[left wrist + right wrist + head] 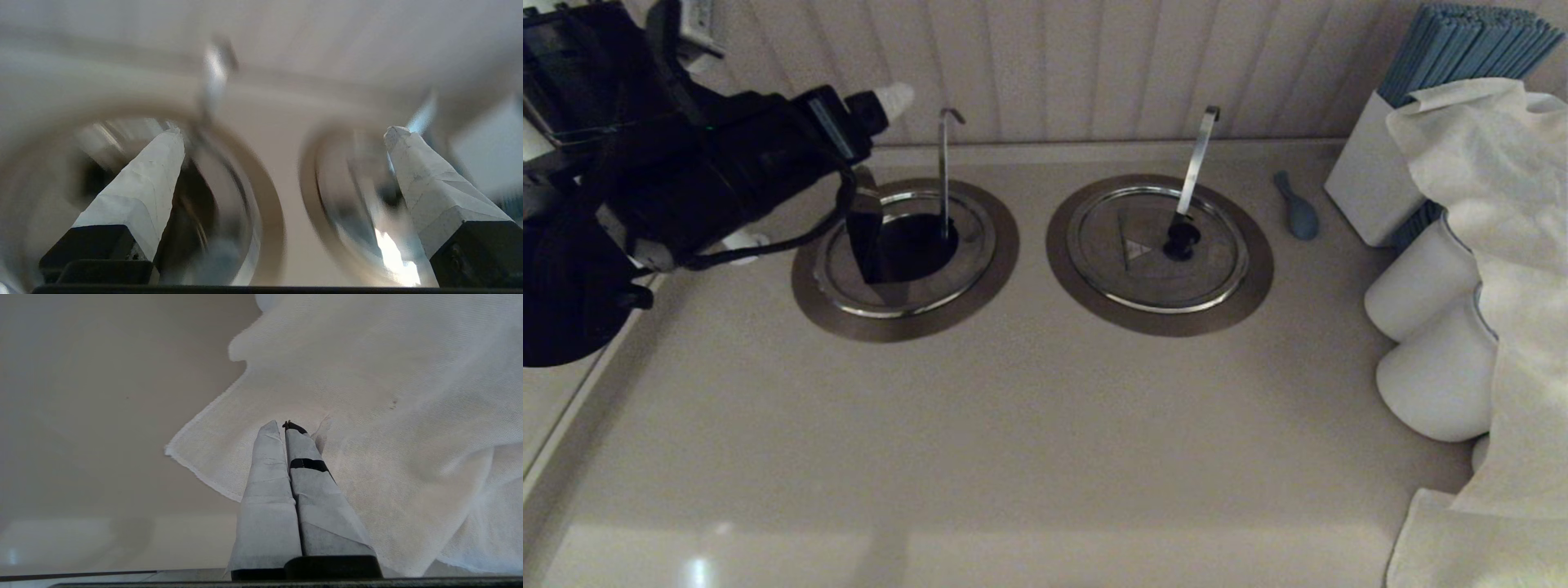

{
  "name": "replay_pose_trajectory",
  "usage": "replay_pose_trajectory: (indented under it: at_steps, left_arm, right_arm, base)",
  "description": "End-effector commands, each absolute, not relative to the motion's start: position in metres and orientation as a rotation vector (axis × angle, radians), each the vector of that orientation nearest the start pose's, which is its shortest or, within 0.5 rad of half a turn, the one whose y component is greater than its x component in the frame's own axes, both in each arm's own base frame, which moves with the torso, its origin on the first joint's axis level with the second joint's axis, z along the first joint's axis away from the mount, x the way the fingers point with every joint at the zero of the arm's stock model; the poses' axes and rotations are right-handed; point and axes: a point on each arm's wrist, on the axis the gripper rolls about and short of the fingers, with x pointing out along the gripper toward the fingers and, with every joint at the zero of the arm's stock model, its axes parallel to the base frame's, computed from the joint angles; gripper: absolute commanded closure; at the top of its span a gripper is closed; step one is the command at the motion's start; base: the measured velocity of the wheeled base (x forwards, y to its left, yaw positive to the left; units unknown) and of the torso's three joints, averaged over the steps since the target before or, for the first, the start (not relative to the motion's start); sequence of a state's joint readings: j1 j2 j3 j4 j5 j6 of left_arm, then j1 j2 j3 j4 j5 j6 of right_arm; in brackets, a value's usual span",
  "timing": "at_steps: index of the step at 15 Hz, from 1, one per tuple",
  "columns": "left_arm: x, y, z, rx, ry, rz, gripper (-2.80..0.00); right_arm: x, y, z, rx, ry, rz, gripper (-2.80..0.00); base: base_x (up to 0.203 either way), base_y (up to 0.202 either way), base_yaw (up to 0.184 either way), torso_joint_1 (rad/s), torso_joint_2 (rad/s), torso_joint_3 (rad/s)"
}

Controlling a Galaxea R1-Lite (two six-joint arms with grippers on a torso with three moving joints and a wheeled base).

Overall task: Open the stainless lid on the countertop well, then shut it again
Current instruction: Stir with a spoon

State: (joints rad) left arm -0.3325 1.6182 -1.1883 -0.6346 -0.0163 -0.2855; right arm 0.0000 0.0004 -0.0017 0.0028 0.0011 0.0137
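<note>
The countertop well [1005, 261] has a wide brushed-steel collar. Its stainless lid [968, 245] has its folding flap [864, 237] tipped up on edge, so a dark hole [919, 245] shows. The thin grey hooked rod [944, 167] rises from that hole. The lid's black knob is hidden. My left gripper [882, 106] hangs above the well's back-left part, close to the flap. In the left wrist view the left gripper [282, 132] is open and empty, with the well [261, 196] blurred below. My right gripper [284, 424] is shut and empty over a white cloth [367, 396].
The twin lid [1127, 278], closed, has a black knob [1181, 238] and a broad pale strip handle [1199, 155]. A blue spoon [1297, 208], a white box of blue sticks [1368, 184], white cups [1421, 286] and the draped cloth [1503, 245] crowd the right side.
</note>
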Motion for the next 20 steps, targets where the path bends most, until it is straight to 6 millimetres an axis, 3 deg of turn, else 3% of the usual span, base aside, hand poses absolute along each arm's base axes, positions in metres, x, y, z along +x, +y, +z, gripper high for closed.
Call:
replay_pose_trajectory:
  at_steps: [1, 6, 12, 16, 18, 20]
  left_arm:
    - [0.294, -0.111, 0.304, -0.306, -0.082, -0.395, -2.80]
    - [0.319, -0.122, 0.272, -0.227, 0.008, -0.372, -2.80]
    - [0.344, -0.100, 0.264, -0.190, 0.026, -0.201, -2.80]
    - [0.345, -0.088, 0.271, -0.193, -0.005, -0.169, -2.80]
    - [0.343, -0.089, 0.274, -0.197, -0.014, -0.178, -2.80]
    - [0.343, -0.102, 0.270, -0.196, 0.000, -0.214, -2.80]
  right_arm:
    - [-0.023, 0.000, 0.076, 0.014, 0.003, 0.002, 0.00]
    - [-0.023, 0.000, 0.076, 0.014, 0.003, 0.002, 0.00]
    - [-0.023, 0.000, 0.076, 0.014, 0.003, 0.002, 0.00]
    - [-0.023, 0.000, 0.076, 0.014, 0.002, 0.002, 0.00]
    - [-0.023, 0.000, 0.076, 0.014, 0.003, 0.002, 0.00]
    - [-0.023, 0.000, 0.076, 0.014, 0.003, 0.002, 0.00]
  base:
    - [0.000, 0.000, 0.000, 0.000, 0.00, 0.000]
    - [0.000, 0.000, 0.000, 0.000, 0.00, 0.000]
    - [0.000, 0.000, 0.000, 0.000, 0.00, 0.000]
    - [0.000, 0.000, 0.000, 0.000, 0.00, 0.000]
    - [0.000, 0.000, 0.000, 0.000, 0.00, 0.000]
    - [0.000, 0.000, 0.000, 0.000, 0.00, 0.000]
